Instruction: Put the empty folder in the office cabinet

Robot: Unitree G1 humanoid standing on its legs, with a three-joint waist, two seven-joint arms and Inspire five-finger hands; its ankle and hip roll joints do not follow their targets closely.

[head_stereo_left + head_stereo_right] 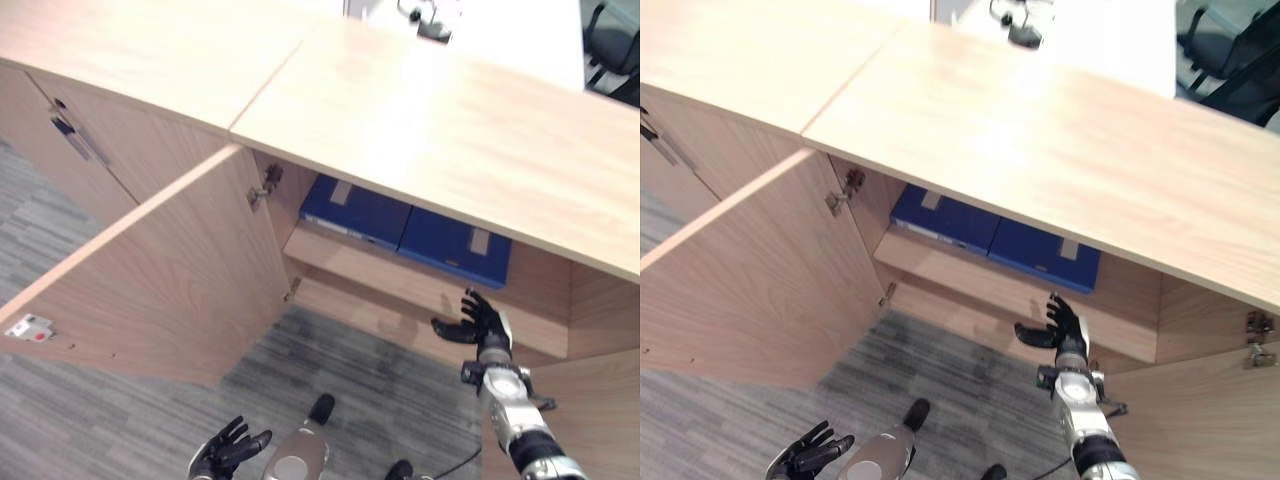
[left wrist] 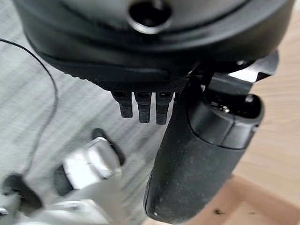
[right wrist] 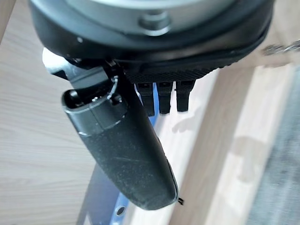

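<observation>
Two blue folders point(image 1: 405, 232) lie flat side by side on the upper shelf point(image 1: 400, 275) of the open cabinet point(image 1: 560, 300), tucked under the long wooden top point(image 1: 420, 120). The right hand point(image 1: 478, 320) hovers just in front of that shelf's edge, below the right-hand folder, with its fingers spread and nothing in them. The left hand point(image 1: 226, 450) hangs low over the grey carpet point(image 1: 330, 360), also relaxed and empty. The left door point(image 1: 170, 270) stands swung wide; part of the right door point(image 1: 1230, 400) shows beside the right arm.

Judging from this, the folder already sits in the cabinet, so the main risks lie in pulling away. The right hand could catch the shelf's edge or a folder's spine and drag it back out. The arm is also close to the right door and could knock it.
</observation>
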